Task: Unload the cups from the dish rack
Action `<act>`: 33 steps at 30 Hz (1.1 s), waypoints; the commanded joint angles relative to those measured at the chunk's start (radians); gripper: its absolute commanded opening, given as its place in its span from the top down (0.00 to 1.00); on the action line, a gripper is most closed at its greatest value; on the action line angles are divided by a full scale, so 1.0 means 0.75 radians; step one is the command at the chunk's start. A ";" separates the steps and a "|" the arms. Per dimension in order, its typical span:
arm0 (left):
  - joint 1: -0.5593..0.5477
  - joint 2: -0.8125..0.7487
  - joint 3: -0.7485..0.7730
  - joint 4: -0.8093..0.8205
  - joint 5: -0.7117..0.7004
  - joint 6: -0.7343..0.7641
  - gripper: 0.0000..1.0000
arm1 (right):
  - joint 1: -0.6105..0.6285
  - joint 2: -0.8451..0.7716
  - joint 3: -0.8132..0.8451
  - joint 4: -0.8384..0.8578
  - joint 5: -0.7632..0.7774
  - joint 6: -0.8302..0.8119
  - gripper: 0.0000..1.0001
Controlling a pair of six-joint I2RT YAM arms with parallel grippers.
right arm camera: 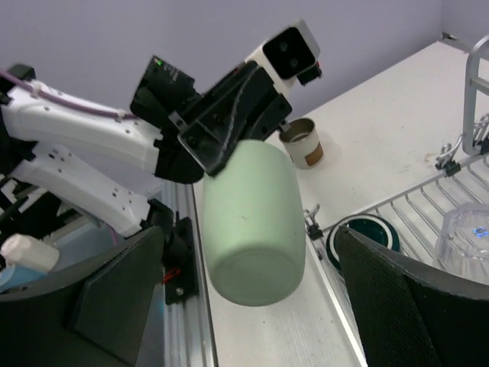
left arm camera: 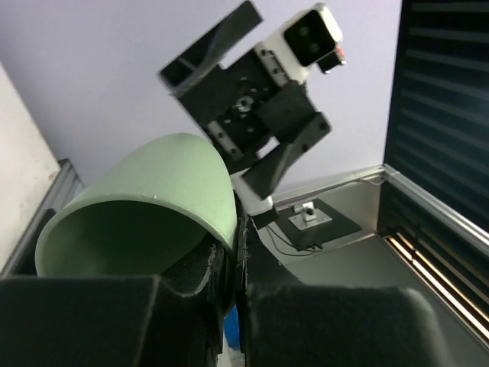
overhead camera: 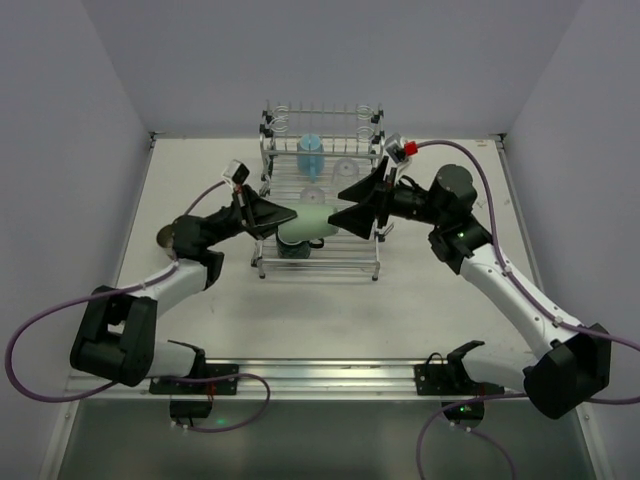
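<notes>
From above, you are looking at two arms, one chrome wire dish rack [overhead camera: 322, 262] and six cups. The left gripper [overhead camera: 288, 214] and the right gripper [overhead camera: 352, 215] are meeting tip to tip over the front half of the rack, with the pale green cup [overhead camera: 315, 218] lying on its side between them, lifted off the slats. Four cups are sitting in the rack:
- one light blue cup [overhead camera: 310, 152] near the back rail
- two clear tumblers [overhead camera: 347, 168] [overhead camera: 313, 195], both showing only faintly
- one dark teal mug [overhead camera: 295, 245] at the near left

One beige metallic cup [overhead camera: 168, 237] is standing on the table [overhead camera: 200, 330], well left of the rack, beside the left arm.

In the left wrist view, you are seeing that gripper's two fingers [left arm camera: 336, 321] pressed together on the pale green cup's rim, pinching the wall. The cup is smooth and matte, its open mouth facing the camera. The right arm's wrist is hanging just behind it.

In the right wrist view, the right gripper's jaws are standing wide, one on each side of the pale green cup, with a gap on both sides and nothing gripped. The cup's flat base is pointing toward this camera and the left gripper is clamping its far end. One teal mug, one clear tumbler and one beige metallic cup are showing here.
</notes>
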 commanded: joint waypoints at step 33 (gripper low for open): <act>0.445 0.041 0.908 -2.528 -1.079 2.158 1.00 | 0.032 0.250 0.433 -0.814 0.504 -0.260 0.01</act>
